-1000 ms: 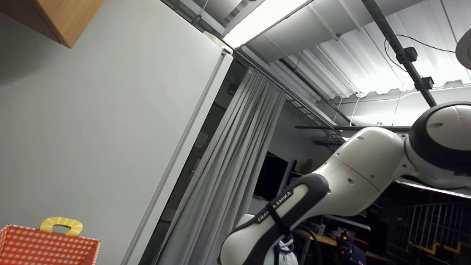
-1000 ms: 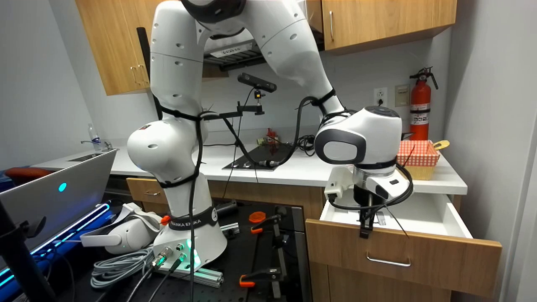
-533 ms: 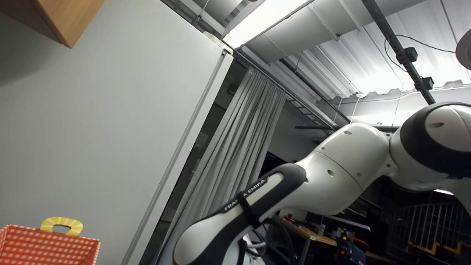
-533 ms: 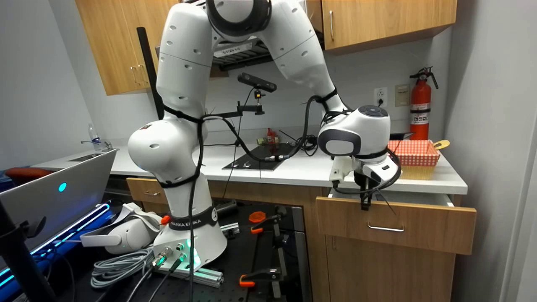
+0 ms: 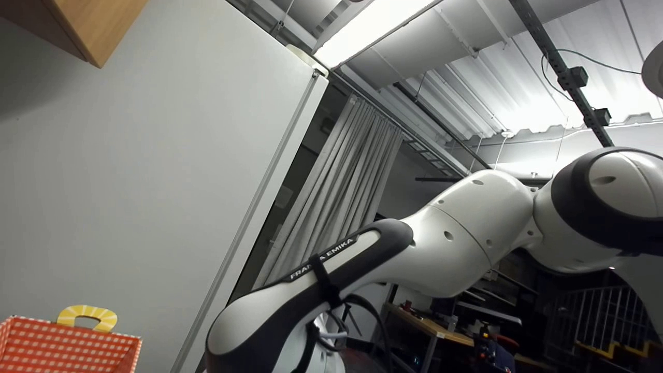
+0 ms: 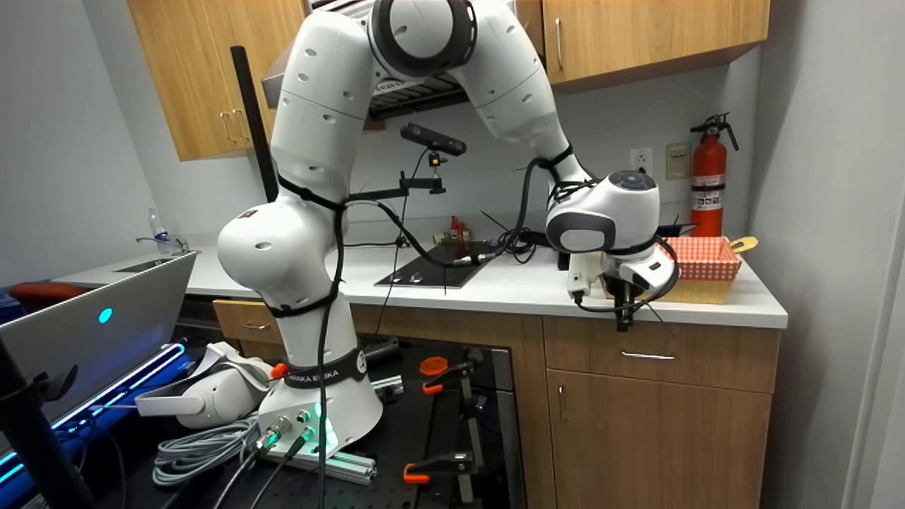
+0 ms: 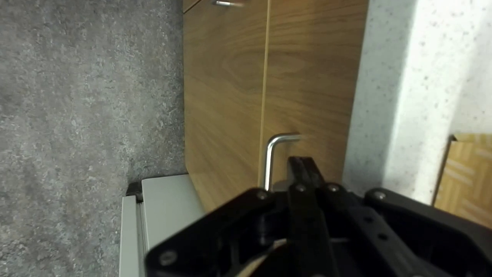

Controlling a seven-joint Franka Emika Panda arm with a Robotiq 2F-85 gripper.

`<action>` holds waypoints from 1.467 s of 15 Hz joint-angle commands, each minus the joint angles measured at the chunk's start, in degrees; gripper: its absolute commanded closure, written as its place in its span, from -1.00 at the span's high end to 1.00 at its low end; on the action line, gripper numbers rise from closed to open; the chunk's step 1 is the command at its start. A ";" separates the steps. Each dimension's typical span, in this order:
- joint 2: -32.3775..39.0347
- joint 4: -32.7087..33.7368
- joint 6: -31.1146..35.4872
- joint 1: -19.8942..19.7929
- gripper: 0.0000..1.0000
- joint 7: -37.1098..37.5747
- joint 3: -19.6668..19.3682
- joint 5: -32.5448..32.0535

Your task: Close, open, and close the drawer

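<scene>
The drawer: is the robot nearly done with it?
Done: the drawer looks closed, flush with the cabinet door below. In hand: the shut gripper hangs near it, holding nothing. Left: perhaps moving away, or opening and closing again; I can't tell which close this is.

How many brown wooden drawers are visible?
2 in an exterior view: brown wooden left drawer, partly behind the white arm; shut brown wooden right drawer. Others may be hidden.

The wood-grain drawer (image 6: 714, 371) sits closed beneath the counter (image 6: 756, 305); its handle (image 6: 648, 356) silver.
</scene>
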 commanded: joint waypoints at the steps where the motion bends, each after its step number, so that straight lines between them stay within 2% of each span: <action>1: -2.85 -0.20 -4.70 -1.48 -1.00 -1.71 -1.57 -1.72; 10: -12.56 -0.78 -16.35 -5.22 -1.00 -11.05 -5.52 -0.97; 22: -24.11 -3.35 -27.29 -4.52 -1.00 -21.50 -12.06 0.71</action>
